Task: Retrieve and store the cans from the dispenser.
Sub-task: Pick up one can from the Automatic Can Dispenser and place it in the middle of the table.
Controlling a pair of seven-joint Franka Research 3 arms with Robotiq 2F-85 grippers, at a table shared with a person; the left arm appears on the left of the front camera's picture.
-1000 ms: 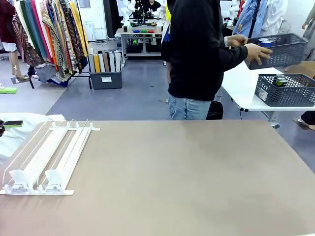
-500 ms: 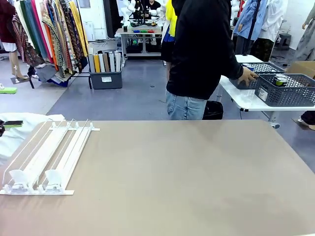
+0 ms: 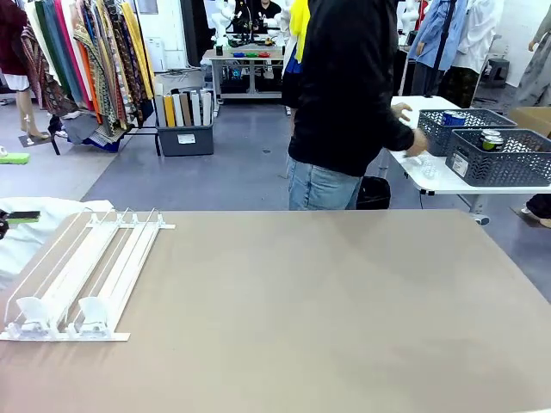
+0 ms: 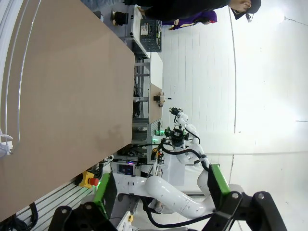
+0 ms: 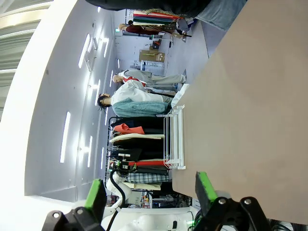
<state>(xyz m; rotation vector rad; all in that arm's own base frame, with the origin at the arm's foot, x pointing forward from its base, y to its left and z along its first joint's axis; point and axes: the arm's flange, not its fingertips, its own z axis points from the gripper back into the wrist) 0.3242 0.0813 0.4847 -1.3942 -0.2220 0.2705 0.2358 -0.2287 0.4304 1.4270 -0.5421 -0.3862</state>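
While both pincers, left (image 4: pixel 161 192) and right (image 5: pixel 149 195), hang apart and empty, the dispenser (image 3: pixel 82 275) holds no cans, so nothing looks started.

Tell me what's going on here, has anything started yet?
Not really. The dispenser sits with both lanes bare at the table's left. The person has turned to a side table, hand near two grey baskets holding cans. The left gripper and right gripper are open, holding nothing.
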